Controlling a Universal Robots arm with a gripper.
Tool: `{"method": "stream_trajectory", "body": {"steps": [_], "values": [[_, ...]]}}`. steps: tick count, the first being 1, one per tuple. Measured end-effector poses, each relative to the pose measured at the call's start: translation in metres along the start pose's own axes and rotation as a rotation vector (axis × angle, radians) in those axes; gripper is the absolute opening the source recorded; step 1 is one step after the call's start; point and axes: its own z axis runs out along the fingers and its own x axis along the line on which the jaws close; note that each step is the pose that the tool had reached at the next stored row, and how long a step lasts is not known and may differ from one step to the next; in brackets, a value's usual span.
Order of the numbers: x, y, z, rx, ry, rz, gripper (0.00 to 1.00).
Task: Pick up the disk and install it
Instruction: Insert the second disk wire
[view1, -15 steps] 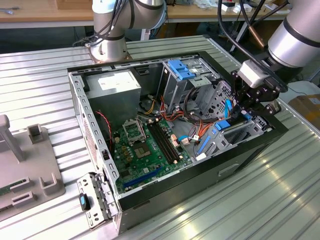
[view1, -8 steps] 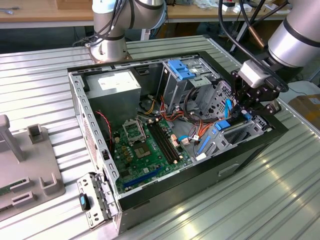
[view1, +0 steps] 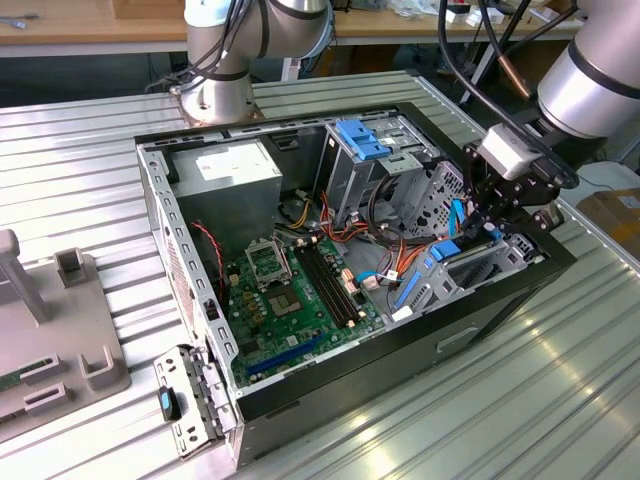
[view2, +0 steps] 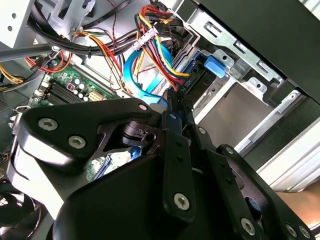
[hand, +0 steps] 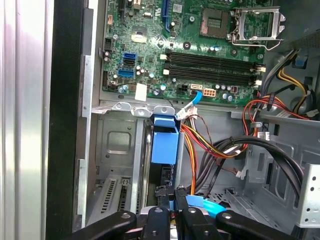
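Claw (view1: 497, 222) down inside the computer case (view1: 480, 320), fingers pressed together on the blue-framed disk (hand: 164, 145), standing on edge in the metal bay (hand: 117, 150) beside the motherboard (hand: 190, 45).

We see an open computer case (view1: 480, 300) lying on its side on the ribbed metal desk (view1: 560, 400). The green motherboard (view1: 290, 300) is exposed inside, with a grey power-supply box (view1: 235, 170) at the far corner. The black end effector (view1: 503, 222) hangs over the drive bay at the exterior view's right, right at the disk (view1: 470, 262), which sits on edge in the bay, blue bracket showing. A second arm's base (view1: 215, 90) stands behind the case
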Motion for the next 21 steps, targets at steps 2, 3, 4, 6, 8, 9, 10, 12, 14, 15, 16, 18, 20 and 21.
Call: {"method": "stream_trajectory", "body": {"steps": [2, 3, 4, 6, 8, 9, 10, 12, 14, 15, 16, 18, 20, 21], "values": [[0.0002, 0.0001, 0.0013, 0.0000, 0.0002, 0.000, 0.16], [0.0002, 0.0001, 0.0012, 0.0000, 0.0003, 0.000, 0.16], [0.0002, 0.0001, 0.0014, 0.0000, 0.0003, 0.000, 0.16], [0.0007, 0.0003, 0.0034, 0.0000, 0.0004, 0.000, 0.16], [0.0008, 0.0003, 0.0038, 0.0000, 0.0006, 0.000, 0.16], [0.0008, 0.0004, 0.0042, 0.0001, -0.0001, 0.000, 0.16], [0.0009, 0.0004, 0.0043, 0.0001, -0.0002, 0.000, 0.16], [0.0011, 0.0005, 0.0048, 0.0001, 0.0001, 0.000, 0.16], [0.0013, 0.0005, 0.0053, 0.0000, 0.0003, 0.000, 0.16], [0.0013, 0.0005, 0.0054, 0.0000, 0.0003, 0.000, 0.16], [0.0013, 0.0005, 0.0054, 0.0000, 0.0004, 0.000, 0.16], [0.0014, 0.0006, 0.0061, 0.0001, 0.0001, 0.000, 0.16], [0.0019, 0.0008, 0.0084, 0.0000, 0.0008, 0.000, 0.16], [0.0020, 0.0008, 0.0088, 0.0000, 0.0011, 0.000, 0.16]]}}
